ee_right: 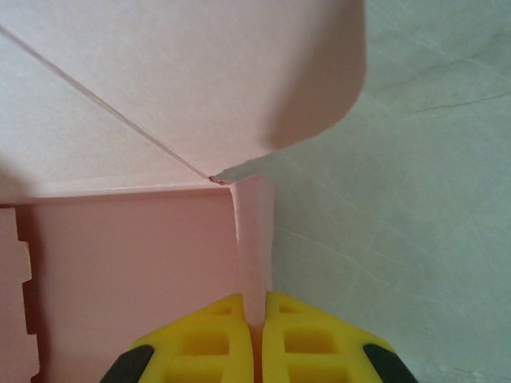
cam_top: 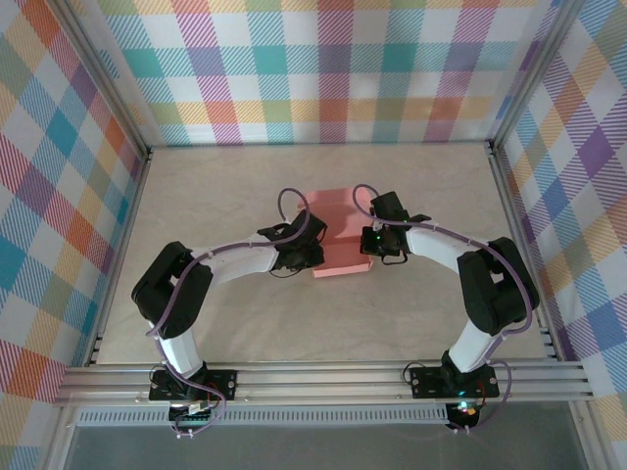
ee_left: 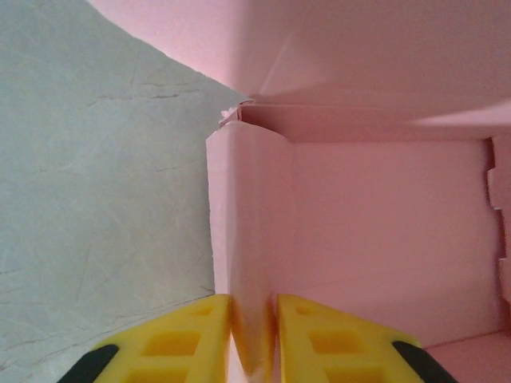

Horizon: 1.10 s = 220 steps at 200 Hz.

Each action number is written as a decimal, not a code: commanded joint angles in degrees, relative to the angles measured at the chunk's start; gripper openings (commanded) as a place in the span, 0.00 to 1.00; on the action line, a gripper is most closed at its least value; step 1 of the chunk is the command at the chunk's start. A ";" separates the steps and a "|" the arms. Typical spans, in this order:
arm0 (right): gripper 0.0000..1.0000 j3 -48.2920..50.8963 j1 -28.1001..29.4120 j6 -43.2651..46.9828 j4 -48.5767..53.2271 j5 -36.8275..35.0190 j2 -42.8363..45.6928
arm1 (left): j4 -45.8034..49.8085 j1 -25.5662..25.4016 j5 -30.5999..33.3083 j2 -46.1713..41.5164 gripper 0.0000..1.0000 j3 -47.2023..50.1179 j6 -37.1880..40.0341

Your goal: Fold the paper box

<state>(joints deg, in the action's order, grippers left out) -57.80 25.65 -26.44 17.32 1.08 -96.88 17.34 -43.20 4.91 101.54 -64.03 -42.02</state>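
The salmon-pink paper box lies mid-table, partly folded, between both arms. My left gripper is at the box's left side and my right gripper at its right side. In the left wrist view the left gripper is part open astride the upright, doubled left wall of the paper box, its yellow fingers at either face. In the right wrist view the right gripper is shut on the thin upright right wall of the paper box, and a rounded flap leans overhead.
The beige table spreads out round the box and shows beside it in both wrist views. Plaid walls enclose the back and both sides. An aluminium rail runs along the near edge.
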 commanded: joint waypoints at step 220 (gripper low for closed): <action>0.05 2.08 1.28 -5.35 -5.28 -0.35 1.52 | 16.81 -5.48 13.53 10.65 0.02 -13.50 0.58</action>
<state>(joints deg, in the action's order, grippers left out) -55.92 26.28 -29.65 14.98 -0.05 -96.88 30.20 -46.98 16.14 110.15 -75.40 -42.22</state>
